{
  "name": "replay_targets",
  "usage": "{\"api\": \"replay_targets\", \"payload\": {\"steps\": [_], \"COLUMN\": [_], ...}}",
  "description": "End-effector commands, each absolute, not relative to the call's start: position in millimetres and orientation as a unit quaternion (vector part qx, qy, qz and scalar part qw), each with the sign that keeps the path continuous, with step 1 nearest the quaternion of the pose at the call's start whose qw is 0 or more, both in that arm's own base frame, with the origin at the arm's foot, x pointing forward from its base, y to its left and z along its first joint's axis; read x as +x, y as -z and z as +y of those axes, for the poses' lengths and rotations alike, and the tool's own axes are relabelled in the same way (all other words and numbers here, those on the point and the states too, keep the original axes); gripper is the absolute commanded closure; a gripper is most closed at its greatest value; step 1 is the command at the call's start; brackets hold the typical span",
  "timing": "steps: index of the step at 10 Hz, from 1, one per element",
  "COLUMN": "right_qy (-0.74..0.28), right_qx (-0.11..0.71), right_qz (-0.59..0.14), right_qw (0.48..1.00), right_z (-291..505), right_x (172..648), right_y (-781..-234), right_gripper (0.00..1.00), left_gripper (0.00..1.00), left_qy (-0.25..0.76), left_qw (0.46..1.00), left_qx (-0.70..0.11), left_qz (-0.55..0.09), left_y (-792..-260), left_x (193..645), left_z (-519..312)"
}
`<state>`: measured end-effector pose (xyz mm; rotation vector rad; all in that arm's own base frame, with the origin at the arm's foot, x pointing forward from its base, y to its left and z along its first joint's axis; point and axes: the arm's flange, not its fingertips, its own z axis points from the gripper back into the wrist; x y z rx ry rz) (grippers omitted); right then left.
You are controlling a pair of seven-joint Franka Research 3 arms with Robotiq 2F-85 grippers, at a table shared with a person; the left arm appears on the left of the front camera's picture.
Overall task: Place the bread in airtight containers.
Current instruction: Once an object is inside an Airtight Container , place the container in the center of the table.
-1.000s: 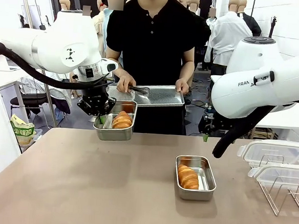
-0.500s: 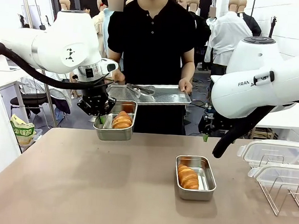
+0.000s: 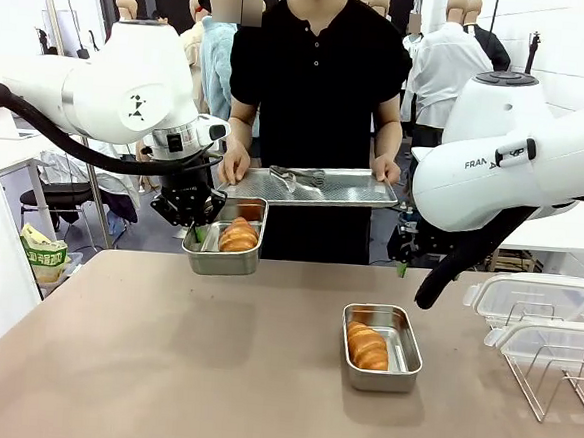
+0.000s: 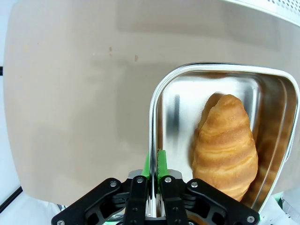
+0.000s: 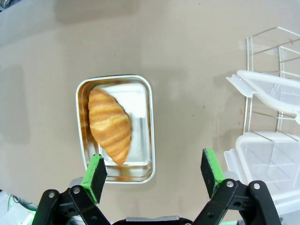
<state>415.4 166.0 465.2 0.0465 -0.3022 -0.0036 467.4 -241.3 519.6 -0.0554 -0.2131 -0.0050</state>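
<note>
while a person in a black shirt is standing at the far edge of the tabletop (image 3: 161,370), the left gripper (image 3: 199,231) is holding a small rectangular shiny steel tin (image 3: 219,264) by its rim over the far left part of that tabletop. in the left wrist view the green pads (image 4: 162,163) of this gripper are pressing together on the thin metal wall of the tin, fully closed around it. a small golden-brown croissant (image 3: 239,237) with a ridged, glossy crust is lying lengthwise inside this held tin, and the tin is looking lifted clear of the surface. the right gripper (image 5: 153,165) is hanging wide open with nothing between its fingers, above a second shiny steel tin (image 3: 402,359) that is resting near the middle of the tabletop, toward the right. a second golden-brown croissant (image 3: 367,346) is lying in that tin against its left wall, leaving bare steel on the other side. near the right edge of the tabletop two clear white-rimmed plastic lids (image 3: 539,296) are sitting on a wire rack (image 3: 551,388). the person's hands (image 3: 236,163) are gripping a flat perforated metal tray (image 3: 344,191) at both ends, and metal tongs (image 3: 300,176) are lying on it, just beyond the held tin.
</note>
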Motion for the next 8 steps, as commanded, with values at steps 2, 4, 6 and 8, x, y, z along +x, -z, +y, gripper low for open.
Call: {"api": "replay_targets", "payload": {"steps": [2,4,6,8], "right_qy": [0.002,0.002,0.002,0.002], "right_qx": [0.023,0.023,0.023,0.023], "right_qz": [-0.148,-0.148,-0.148,-0.148], "right_qw": [0.989,0.989,0.989,0.989], "right_z": [165.7,165.7,165.7,165.7], "right_x": [414.3,414.3,414.3,414.3], "right_y": [-462.3,-462.3,-462.3,-462.3], "right_gripper": [0.00,0.00,0.00,0.00], "left_gripper": [1.00,1.00,1.00,1.00], "left_qy": [-0.023,-0.045,-0.052,-0.033], "left_qw": [0.995,0.993,0.996,0.996], "left_qx": [0.007,0.037,0.011,-0.006], "left_qz": [-0.097,-0.100,-0.076,-0.082], "left_y": [-496.0,-459.5,-408.2,-376.4], "left_x": [461.7,463.6,463.4,465.4], "left_z": [-246.0,-247.1,-241.9,-232.9]}}
